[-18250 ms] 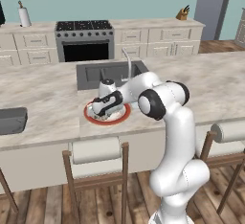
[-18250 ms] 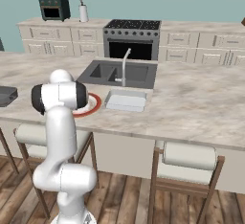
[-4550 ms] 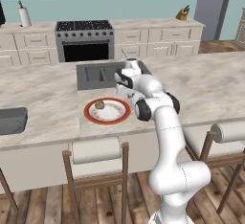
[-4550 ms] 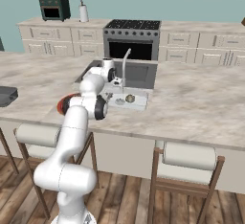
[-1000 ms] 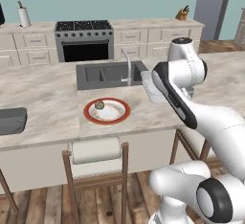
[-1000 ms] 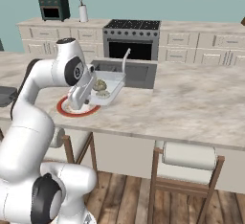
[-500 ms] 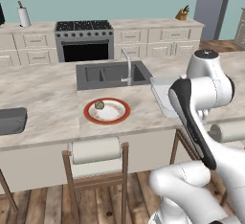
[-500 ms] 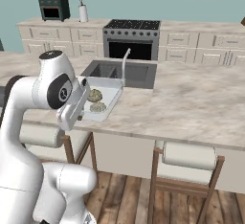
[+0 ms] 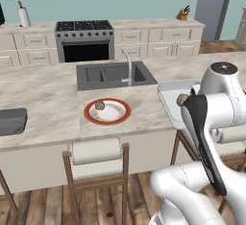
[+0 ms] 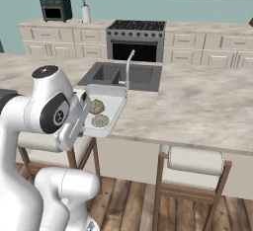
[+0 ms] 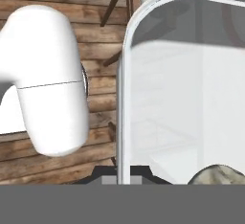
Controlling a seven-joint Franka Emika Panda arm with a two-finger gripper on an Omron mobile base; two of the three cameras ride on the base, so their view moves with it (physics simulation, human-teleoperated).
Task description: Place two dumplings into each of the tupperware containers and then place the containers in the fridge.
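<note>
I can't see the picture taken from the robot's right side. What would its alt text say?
A white robot arm carries a shallow translucent plastic container with two tan-brown speckled dumplings inside, level with the edge of a marble kitchen counter. Behind it are a dark sink with a tap, a steel oven and cream cabinets.

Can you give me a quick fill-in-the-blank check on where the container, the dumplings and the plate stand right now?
1. The tupperware container carried by the arm holds ____ dumplings.
2. The red-rimmed plate on the counter has ____ dumpling left on it.
3. The fingers are ____ on the container's rim.
4. Behind the plate, set into the counter, is the dark ____ with its faucet.

Missing words: two; one; shut; sink
</note>
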